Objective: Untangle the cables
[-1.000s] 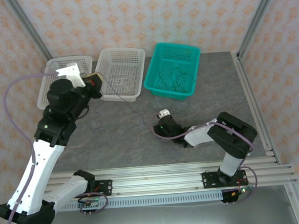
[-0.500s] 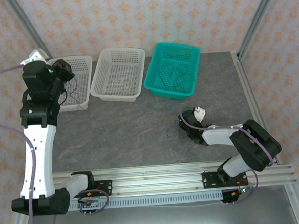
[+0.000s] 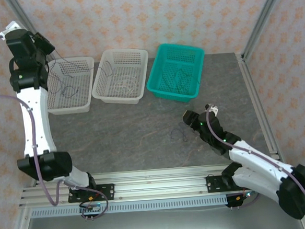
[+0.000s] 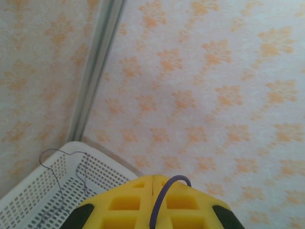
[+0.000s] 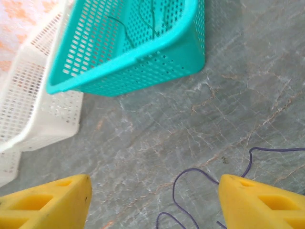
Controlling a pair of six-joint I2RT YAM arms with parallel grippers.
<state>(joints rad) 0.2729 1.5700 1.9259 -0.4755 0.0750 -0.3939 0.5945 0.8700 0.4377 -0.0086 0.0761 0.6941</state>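
My left gripper (image 3: 44, 44) is raised high at the back left, above the left white basket (image 3: 70, 60). Its yellow fingers (image 4: 125, 202) are shut on a thin purple cable (image 4: 171, 180), which loops over their tips. A thin wire (image 3: 67, 91) trails down into that basket and crosses its rim (image 4: 51, 157). My right gripper (image 3: 189, 120) is low over the table at centre right, open, with nothing between its fingers (image 5: 257, 202). Another purple cable (image 3: 179, 134) lies loose on the table just left of it, curling between the open jaws (image 5: 187, 170). Further thin cables (image 3: 176, 79) lie in the teal basket.
Three baskets line the back: the left white one, a middle white basket (image 3: 115, 99) holding pale wires, and a teal basket (image 3: 171, 95), seen from above. Metal frame posts and patterned walls enclose the grey table.
My left arm swung from the middle basket up and to the back left, carrying the purple cable. My right gripper opened and slid right, leaving a purple cable on the table.
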